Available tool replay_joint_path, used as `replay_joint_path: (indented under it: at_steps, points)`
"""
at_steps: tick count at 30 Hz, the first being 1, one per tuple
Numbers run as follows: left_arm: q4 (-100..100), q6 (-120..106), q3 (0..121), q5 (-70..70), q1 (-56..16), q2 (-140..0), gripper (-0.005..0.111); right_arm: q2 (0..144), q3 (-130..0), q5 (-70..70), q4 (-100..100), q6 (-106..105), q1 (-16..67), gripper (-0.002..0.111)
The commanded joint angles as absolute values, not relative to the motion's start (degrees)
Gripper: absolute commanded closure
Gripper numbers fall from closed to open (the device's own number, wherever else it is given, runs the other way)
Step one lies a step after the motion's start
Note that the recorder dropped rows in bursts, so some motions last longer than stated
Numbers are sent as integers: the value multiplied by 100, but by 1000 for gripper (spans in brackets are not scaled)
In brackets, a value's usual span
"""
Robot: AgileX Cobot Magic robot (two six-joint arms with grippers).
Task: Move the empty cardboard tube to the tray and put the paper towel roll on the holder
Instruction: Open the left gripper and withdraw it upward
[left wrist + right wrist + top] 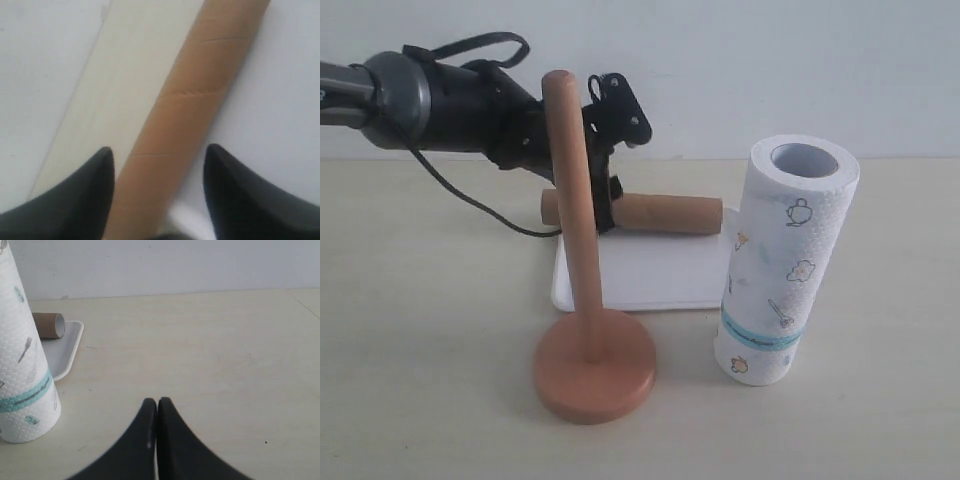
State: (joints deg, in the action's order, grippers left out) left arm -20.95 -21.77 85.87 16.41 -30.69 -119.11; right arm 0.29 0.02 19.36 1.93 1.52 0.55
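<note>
Left jaws are spread and straddling the cardboard tube (665, 213), one tip on each side of it. In the left wrist view there's a clear sliver of white between one tip and the tube, so it's not being pinched. The other tip sits really close to it and I can't tell if it's touching. Right jaws are pressed together with nothing between them, hanging over bare desk (225, 365).

Tube-wise: it's lying flat on its side along the far edge of the tray (650, 275), the shallow white one. Most of its length sits over the tray, and the end on the left arm's side pokes out a bit past the tray's corner, behind the holder post. From the right wrist view you can see its open end resting inside the tray rim. That tube is the only thing in the tray.

Paper towel roll (785, 260) is standing upright on the desk, just beside the tray's right-hand corner, teal band down low, hollow core facing up. Holder (595, 370) stands on the desk in front of the tray, round base right at the tray's near edge, post straight up. Roll and holder are near each other but apart, so the roll isn't on the post yet.
</note>
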Motion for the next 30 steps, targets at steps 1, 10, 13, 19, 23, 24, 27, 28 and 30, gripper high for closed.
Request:
replay_joint_path:
  at_steps: [1,10,13,19,23,24,27,28,30]
  points:
    - [-2108,-2041,8632,1675,-2706,-11542,91,0,0,1884,179,135,60,108]
    - [-2050,-899,8632,3042,-1434,-10220,103,0,0,1884,179,135,60,108]
    - [-1495,-762,8281,3120,-1136,-9376,103,0,0,1884,179,135,60,108]
    - [-1068,-641,6759,2297,-958,-7475,103,0,0,1884,179,135,60,108]
    - [-911,362,5581,1231,-958,-6260,103,0,0,1884,179,135,60,108]
    - [-877,855,5382,1033,-958,-6011,103,0,0,1884,179,135,60,108]
    - [-867,2061,4875,1064,-958,-5082,103,0,0,1884,179,135,60,108]
    - [-878,2200,4768,1127,-958,-4816,103,0,0,1884,179,135,60,108]
    - [-878,2204,4637,1199,-958,-4376,103,0,0,1884,179,135,60,108]
